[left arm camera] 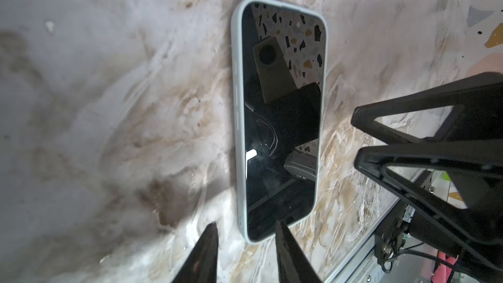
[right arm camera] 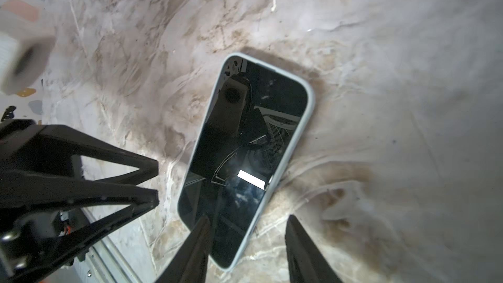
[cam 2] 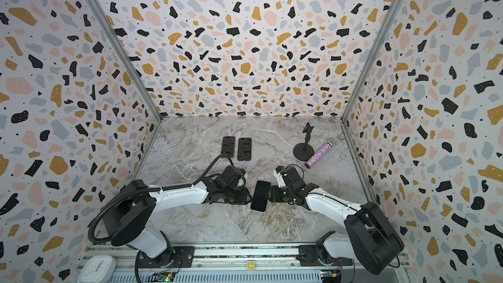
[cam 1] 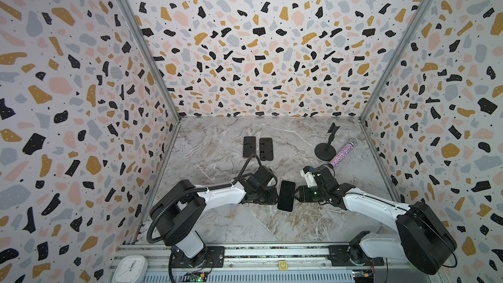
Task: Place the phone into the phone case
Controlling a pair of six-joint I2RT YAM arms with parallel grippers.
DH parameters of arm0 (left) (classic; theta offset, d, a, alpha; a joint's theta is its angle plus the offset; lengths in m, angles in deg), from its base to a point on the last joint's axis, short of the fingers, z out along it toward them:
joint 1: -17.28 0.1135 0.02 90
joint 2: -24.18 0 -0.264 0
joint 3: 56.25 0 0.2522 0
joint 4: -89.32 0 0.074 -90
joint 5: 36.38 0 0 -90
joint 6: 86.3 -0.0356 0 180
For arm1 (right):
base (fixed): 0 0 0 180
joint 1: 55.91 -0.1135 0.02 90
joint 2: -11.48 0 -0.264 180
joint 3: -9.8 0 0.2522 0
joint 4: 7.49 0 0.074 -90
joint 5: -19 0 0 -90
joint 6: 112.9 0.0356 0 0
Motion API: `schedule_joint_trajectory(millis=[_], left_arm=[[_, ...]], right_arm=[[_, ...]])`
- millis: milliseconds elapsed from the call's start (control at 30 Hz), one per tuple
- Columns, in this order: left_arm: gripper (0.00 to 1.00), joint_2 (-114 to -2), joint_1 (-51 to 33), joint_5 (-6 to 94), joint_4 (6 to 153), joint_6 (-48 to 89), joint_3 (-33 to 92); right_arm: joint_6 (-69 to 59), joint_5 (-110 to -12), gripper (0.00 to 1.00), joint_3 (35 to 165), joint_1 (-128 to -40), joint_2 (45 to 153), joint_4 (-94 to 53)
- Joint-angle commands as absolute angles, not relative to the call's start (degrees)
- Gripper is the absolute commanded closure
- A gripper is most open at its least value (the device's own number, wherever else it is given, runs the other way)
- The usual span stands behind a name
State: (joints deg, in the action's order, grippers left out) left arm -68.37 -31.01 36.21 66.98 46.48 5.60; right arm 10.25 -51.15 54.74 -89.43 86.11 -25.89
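Note:
The phone [cam 1: 286, 196] [cam 2: 260, 196] lies screen up on the marble table, between the two arms in both top views. Its dark screen [left arm camera: 283, 121] [right arm camera: 245, 145] sits inside a pale blue phone case, whose rim [left arm camera: 234, 99] [right arm camera: 299, 132] runs all round it. My left gripper [cam 1: 276, 200] [left arm camera: 246, 223] is open just left of the phone, with one fingertip over its corner. My right gripper [cam 1: 296, 196] [right arm camera: 247, 216] is open at the phone's right edge. One of its fingers hangs over the screen and the other over the table. Neither holds anything.
Two more dark phones [cam 1: 249, 147] [cam 1: 266, 148] lie side by side farther back. At the back right stand a black microphone stand [cam 1: 325, 148] and a glittery microphone [cam 1: 341, 153]. Patterned walls enclose three sides. A white clock [cam 1: 130, 268] sits on the front rail.

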Motion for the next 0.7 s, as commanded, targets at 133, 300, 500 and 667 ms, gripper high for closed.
schedule_joint_trajectory(millis=[133, 300, 500, 667], left_arm=[[0.59, -72.6, -30.9, 35.2, 69.8, 45.6, 6.2], [0.56, -75.3, -30.9, 34.8, 71.7, 45.5, 6.4], [0.6, -80.6, -31.5, 34.1, 74.2, 45.3, 7.5], [0.8, -83.1, -32.8, 33.4, 76.0, 45.9, 7.9]], right_arm=[[11.3, -51.9, 0.53, 55.7, -89.4, 89.5, -25.2], [12.9, -51.2, 0.54, 54.9, -90.2, 91.8, -21.8], [14.5, -51.4, 0.57, 53.7, -91.7, 96.6, -17.8], [16.8, -51.0, 0.66, 52.7, -93.9, 99.6, -14.9]])
